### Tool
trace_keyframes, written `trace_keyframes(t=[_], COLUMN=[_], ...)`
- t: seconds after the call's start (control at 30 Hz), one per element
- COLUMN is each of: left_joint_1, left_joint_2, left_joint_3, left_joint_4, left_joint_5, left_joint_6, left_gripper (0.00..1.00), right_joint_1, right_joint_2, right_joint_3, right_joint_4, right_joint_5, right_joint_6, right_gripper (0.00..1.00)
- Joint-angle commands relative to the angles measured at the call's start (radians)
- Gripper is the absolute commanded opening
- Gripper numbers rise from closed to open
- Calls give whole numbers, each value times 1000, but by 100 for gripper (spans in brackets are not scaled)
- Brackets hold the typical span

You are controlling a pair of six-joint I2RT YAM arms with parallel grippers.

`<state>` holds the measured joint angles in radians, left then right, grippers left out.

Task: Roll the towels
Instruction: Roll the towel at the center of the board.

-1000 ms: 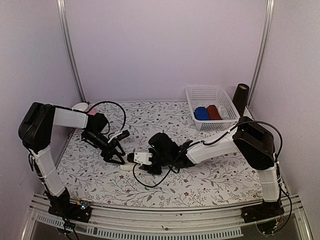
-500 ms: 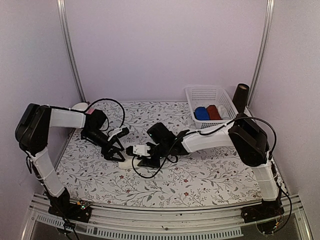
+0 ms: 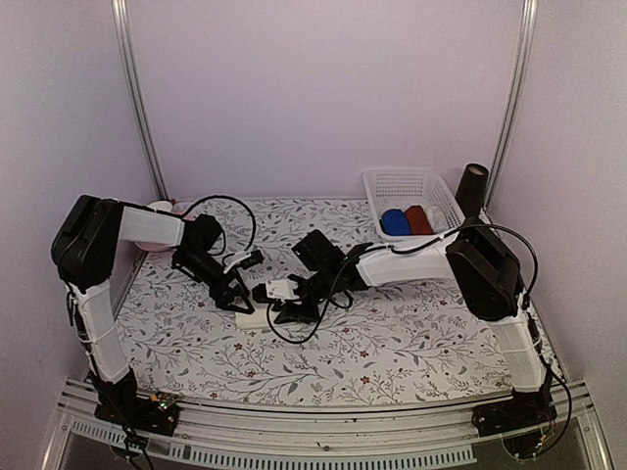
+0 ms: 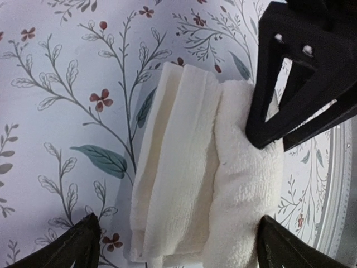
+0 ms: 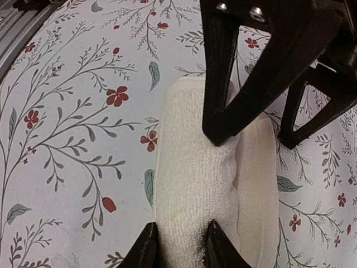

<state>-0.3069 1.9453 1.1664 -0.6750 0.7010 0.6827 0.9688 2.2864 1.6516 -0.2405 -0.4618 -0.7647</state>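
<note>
The cream towel (image 4: 223, 184) lies half rolled on the floral counter (image 3: 411, 333), left of centre in the top view. The right tool (image 5: 182, 247) is narrow, pinching the rolled end. The left tool (image 4: 187, 247) stands wide, fingertips either side of the towel. The blue towel (image 3: 395, 222) sits in the basket (image 3: 392, 181), upper right.

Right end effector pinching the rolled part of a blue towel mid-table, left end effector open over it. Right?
Not blue: the towel is cream, per the right wrist view. The right end effector pinches its rolled part; left end effector open over it.
</note>
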Motion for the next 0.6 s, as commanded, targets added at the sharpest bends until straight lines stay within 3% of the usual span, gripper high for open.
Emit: trace_keyframes(t=[0.0, 0.2, 0.47, 0.57], left_joint_1=[-25, -20, -29, -32], left_joint_2=[86, 71, 163, 178], left_joint_3=[45, 65, 137, 125], left_joint_4=[-51, -55, -198, -208], left_joint_5=[-22, -14, -1, -9], left_joint_6=[-24, -35, -3, -1], left_gripper=[97, 97, 97, 92], right_joint_1=[-7, -8, -8, -9], right_joint_2=[53, 95, 100, 109], right_joint_3=[20, 65, 86, 103], right_joint_4=[-139, -160, -163, -164], right_joint_5=[-33, -26, 29, 42], right_joint_6=[-98, -130, -162, -160], right_gripper=[28, 28, 29, 29])
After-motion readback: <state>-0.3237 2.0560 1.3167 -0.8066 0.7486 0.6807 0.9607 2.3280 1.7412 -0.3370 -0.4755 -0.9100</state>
